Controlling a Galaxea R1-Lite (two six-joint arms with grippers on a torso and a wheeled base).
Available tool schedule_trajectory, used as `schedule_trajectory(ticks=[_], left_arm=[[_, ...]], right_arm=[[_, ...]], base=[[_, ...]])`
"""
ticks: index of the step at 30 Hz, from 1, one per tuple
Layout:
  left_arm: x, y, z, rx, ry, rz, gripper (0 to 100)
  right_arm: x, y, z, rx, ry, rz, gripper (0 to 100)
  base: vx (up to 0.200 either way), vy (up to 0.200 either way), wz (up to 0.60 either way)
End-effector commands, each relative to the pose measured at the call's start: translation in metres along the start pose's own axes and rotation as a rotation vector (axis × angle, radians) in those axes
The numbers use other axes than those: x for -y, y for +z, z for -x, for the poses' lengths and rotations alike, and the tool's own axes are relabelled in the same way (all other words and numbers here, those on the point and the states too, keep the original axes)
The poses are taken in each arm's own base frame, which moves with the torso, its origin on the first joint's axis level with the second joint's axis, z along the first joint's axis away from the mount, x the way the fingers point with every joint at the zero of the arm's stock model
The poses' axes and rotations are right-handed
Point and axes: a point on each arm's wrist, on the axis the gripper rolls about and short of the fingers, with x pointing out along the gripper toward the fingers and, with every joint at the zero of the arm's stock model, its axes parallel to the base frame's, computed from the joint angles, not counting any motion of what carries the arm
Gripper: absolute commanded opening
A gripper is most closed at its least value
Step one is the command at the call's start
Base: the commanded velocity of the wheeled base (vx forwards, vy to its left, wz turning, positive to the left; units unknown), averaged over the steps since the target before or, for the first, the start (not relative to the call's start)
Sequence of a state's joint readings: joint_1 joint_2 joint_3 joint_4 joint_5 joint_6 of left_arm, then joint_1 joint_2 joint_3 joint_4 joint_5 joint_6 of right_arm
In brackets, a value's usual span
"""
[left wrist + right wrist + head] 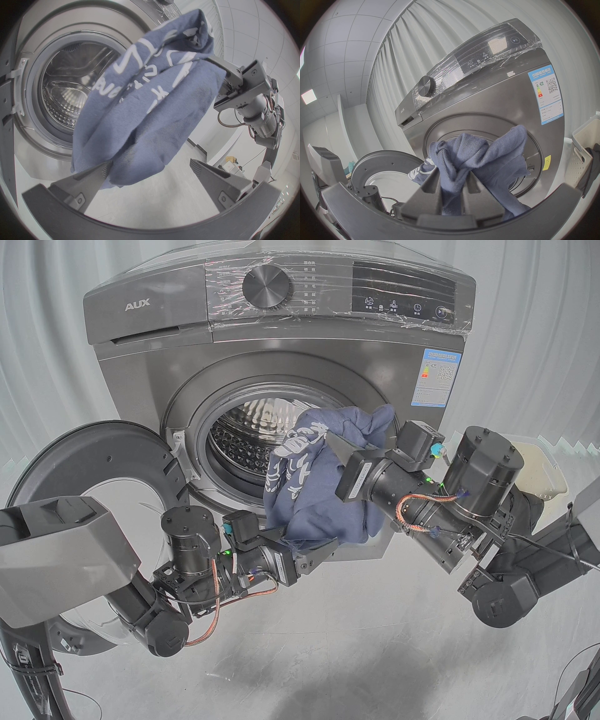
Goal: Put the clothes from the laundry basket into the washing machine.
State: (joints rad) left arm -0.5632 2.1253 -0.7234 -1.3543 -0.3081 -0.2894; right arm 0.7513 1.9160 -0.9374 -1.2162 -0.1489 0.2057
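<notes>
A blue garment (312,477) with white print hangs in front of the washing machine's open drum (247,434). My right gripper (331,443) is shut on the garment's upper bunched part; in the right wrist view the cloth (484,156) is pinched between the two fingers (434,190). My left gripper (306,546) sits just under the garment's lower hem, open, its fingers (90,181) spread wide with the blue cloth (147,103) draping onto one of them. The cream laundry basket (544,471) stands to the right of the machine, with dark clothes (592,168) in it.
The grey washing machine (156,315) faces me with its round door (94,459) swung open to the left, close behind my left arm. Pale floor (350,640) lies in front of the machine. Grey curtains hang behind.
</notes>
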Motion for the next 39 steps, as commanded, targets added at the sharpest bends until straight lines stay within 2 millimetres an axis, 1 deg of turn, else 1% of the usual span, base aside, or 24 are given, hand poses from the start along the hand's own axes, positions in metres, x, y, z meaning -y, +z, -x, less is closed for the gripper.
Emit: schedule_trajectory(ticks=[1,7,11,16,23,24,29,33,34,36,37,39], left_arm=[[0.003,-0.004,-0.004,-0.005,-0.013,0.0,100],[0.004,-0.013,-0.015,0.005,-0.018,-0.005,100],[-0.002,-0.021,-0.024,0.021,0.013,-0.012,100],[-0.006,-0.018,-0.035,0.072,0.036,-0.024,100],[-0.006,-0.016,-0.036,0.089,0.055,-0.026,100],[-0.006,-0.016,-0.036,0.089,0.055,-0.026,0],[-0.002,-0.01,-0.033,0.108,0.051,-0.032,0],[0.008,0.0,-0.025,0.128,0.034,-0.039,0],[0.014,0.006,-0.017,0.133,0.026,-0.042,0],[0.023,0.009,-0.01,0.13,0.011,-0.044,0],[0.032,0.012,-0.003,0.13,-0.003,-0.047,0],[0.043,0.015,0.009,0.123,-0.02,-0.06,0]], right_arm=[[0.0,0.0,0.0,0.001,0.001,-0.002,0],[0.0,-0.001,0.0,-0.001,0.0,0.0,0],[0.0,-0.001,0.0,-0.003,0.0,0.001,0],[0.0,-0.001,0.001,-0.003,0.0,0.001,0],[0.0,-0.002,0.0,0.003,0.001,0.003,0],[0.0,-0.002,0.0,0.003,0.001,0.003,0],[0.001,-0.004,0.0,-0.001,0.0,0.003,0],[0.002,-0.003,0.0,-0.001,-0.003,0.004,0],[0.003,-0.004,0.0,-0.005,-0.007,0.004,0],[0.004,-0.007,0.0,-0.012,-0.007,0.007,0],[0.004,-0.009,0.001,-0.02,-0.008,0.006,0],[0.005,-0.013,0.001,-0.033,-0.011,0.008,0]], base=[[0.0,0.0,0.0],[0.0,0.0,0.0],[0.0,0.0,0.0],[0.0,0.0,0.0],[0.0,0.0,0.0],[0.0,0.0,0.0],[0.0,0.0,0.0],[0.0,0.0,0.0],[0.0,0.0,0.0],[0.0,0.0,0.0],[0.0,0.0,0.0],[0.0,0.0,0.0]])
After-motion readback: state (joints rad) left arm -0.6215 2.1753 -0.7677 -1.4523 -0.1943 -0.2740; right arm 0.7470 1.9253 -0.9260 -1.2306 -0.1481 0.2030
